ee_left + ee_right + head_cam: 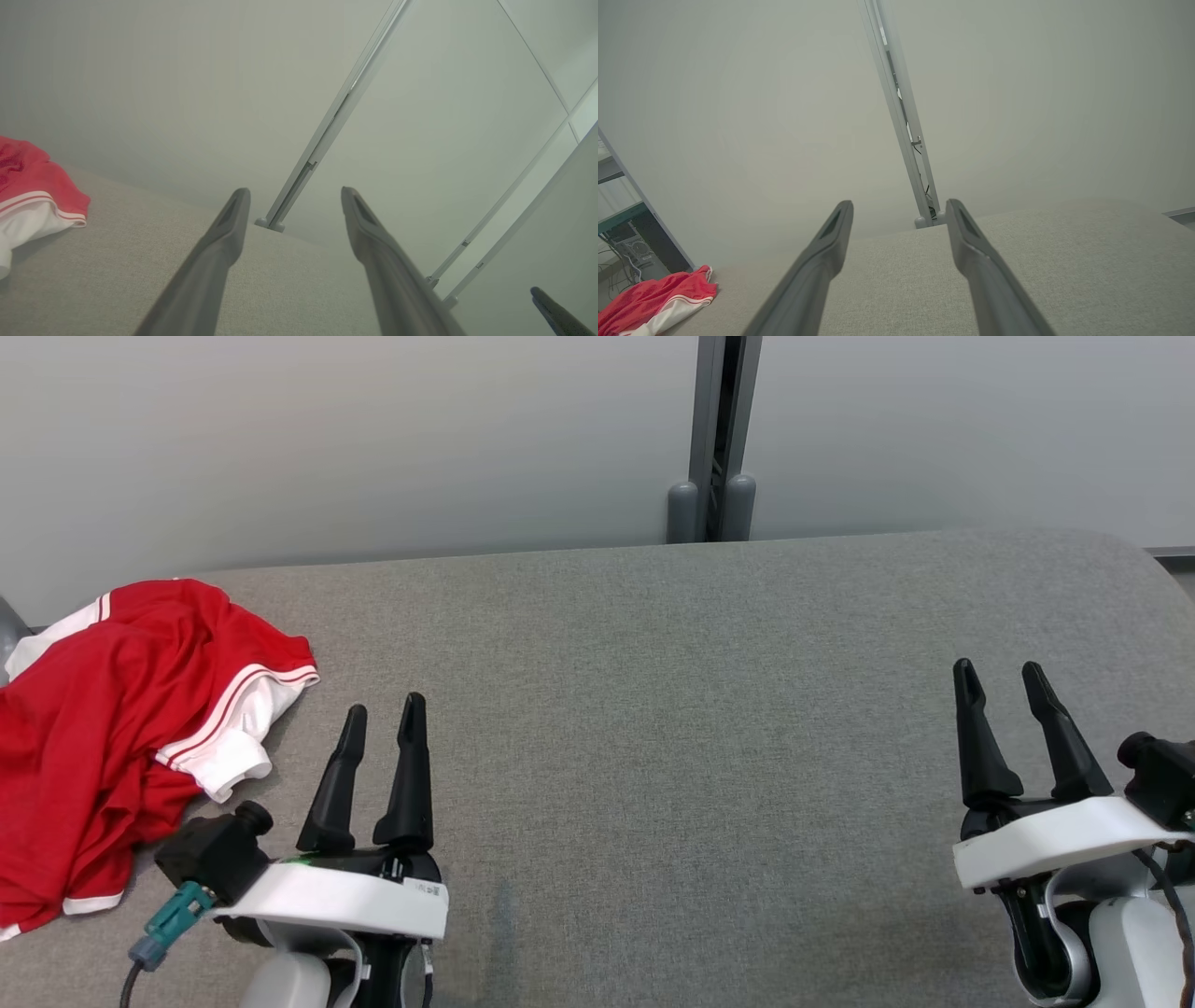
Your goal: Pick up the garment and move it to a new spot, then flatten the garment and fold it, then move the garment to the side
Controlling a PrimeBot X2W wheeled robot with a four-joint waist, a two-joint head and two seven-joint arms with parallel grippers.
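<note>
Red jersey (103, 709) with white, red-striped sleeves, crumpled in a heap at the left edge of the grey fabric tabletop (653, 709), not yet lifted. Left claw (385, 707) just right of the heap's white cuff (224, 761), set apart and empty, close but not touching. Right claw (997, 667) well apart at the near right, likewise spread wide, nothing between. Broad bare cloth between the two; pale wall (373, 429) and grey post (714, 439) beyond the far edge. Probably light, limp and quick to slump: no stiffness to lean on, little chance of slipping on the woven surface, some chance of dragging. Best taken by pinching a thick bunched fold or the hemmed cuff nearest the left claw, not a single thin layer; for flattening, shoulders or hem corners, one per claw.
</note>
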